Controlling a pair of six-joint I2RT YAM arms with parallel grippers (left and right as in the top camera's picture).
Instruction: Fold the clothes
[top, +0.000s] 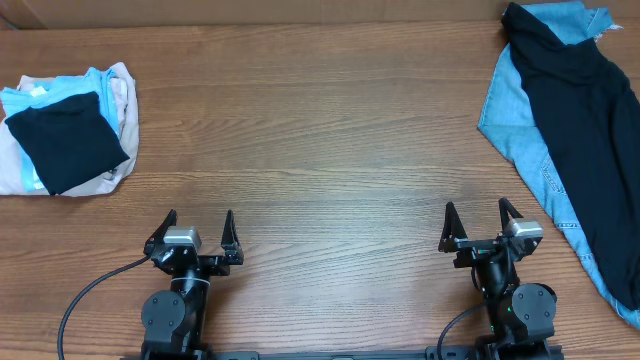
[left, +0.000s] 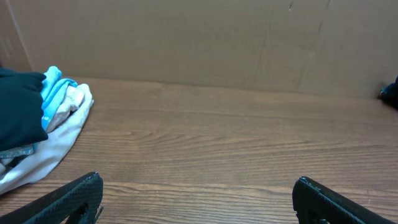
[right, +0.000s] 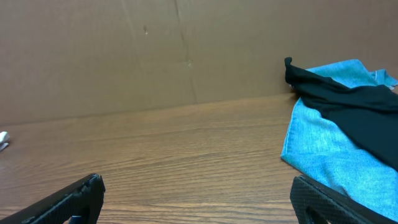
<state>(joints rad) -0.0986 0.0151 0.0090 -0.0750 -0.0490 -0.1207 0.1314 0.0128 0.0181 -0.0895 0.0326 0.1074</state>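
Cloth is what we must manage: a loose black garment (top: 585, 120) sprawls over a light blue denim-like garment (top: 512, 125) at the right edge of the brown wooden table (top: 320, 130), well apart from the folded stack of black, blue and pale clothes (top: 65, 140) at the far left. We judge both loose pieces soft, light and floppy, and apt to drag each other. Pinching the black one at a corner or hem should peel it free. Our left gripper (top: 200, 220) and right gripper (top: 477, 212) rest wide open, holding nothing.
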